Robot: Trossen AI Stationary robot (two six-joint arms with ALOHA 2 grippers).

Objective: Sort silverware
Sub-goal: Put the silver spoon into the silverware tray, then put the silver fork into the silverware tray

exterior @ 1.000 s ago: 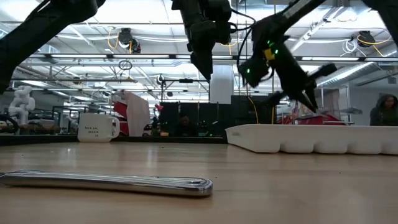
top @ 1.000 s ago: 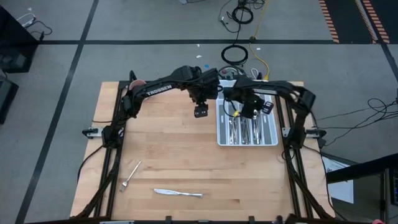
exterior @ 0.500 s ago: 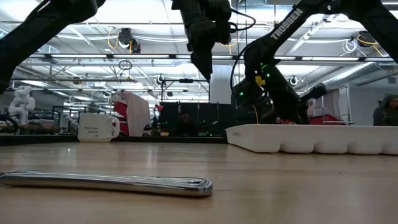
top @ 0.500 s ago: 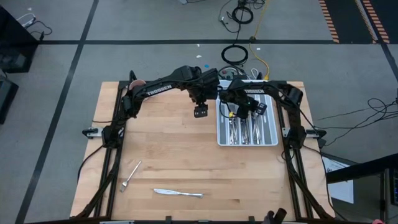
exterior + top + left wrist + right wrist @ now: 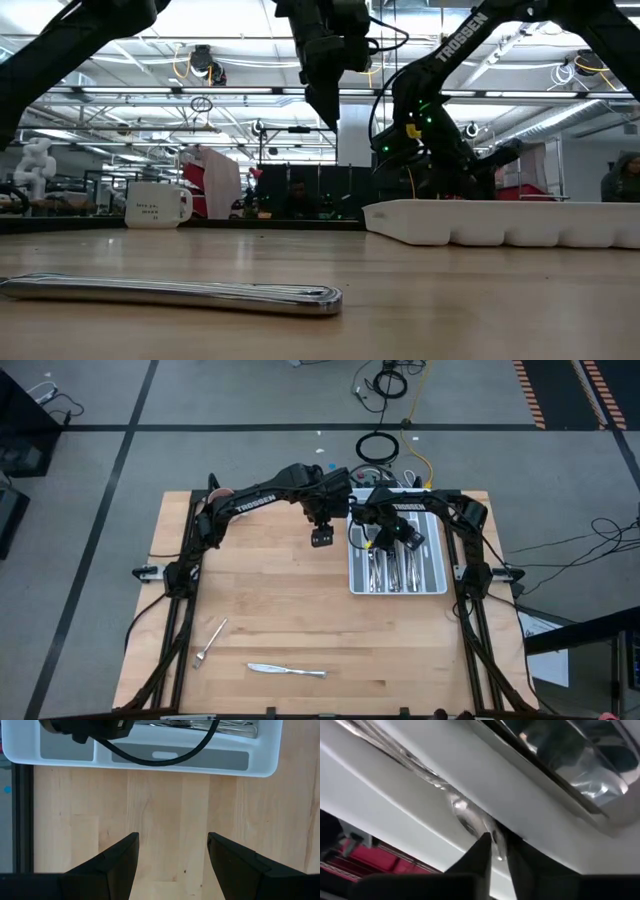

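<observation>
While the left gripper [image 5: 172, 857] hangs wide open and empty over bare table [image 5: 270, 610] just beside the tray [image 5: 437, 585], the right gripper [image 5: 496, 851] has dropped from above the tray down into a compartment. Its fingers stand barely apart around the tip of a piece of silverware [image 5: 470, 817]; held or just released, cannot tell. Judgement: a drop-off under way. A fork [image 5: 208, 642] and knife [image 5: 287, 671] lie unsorted near the table's front.
</observation>
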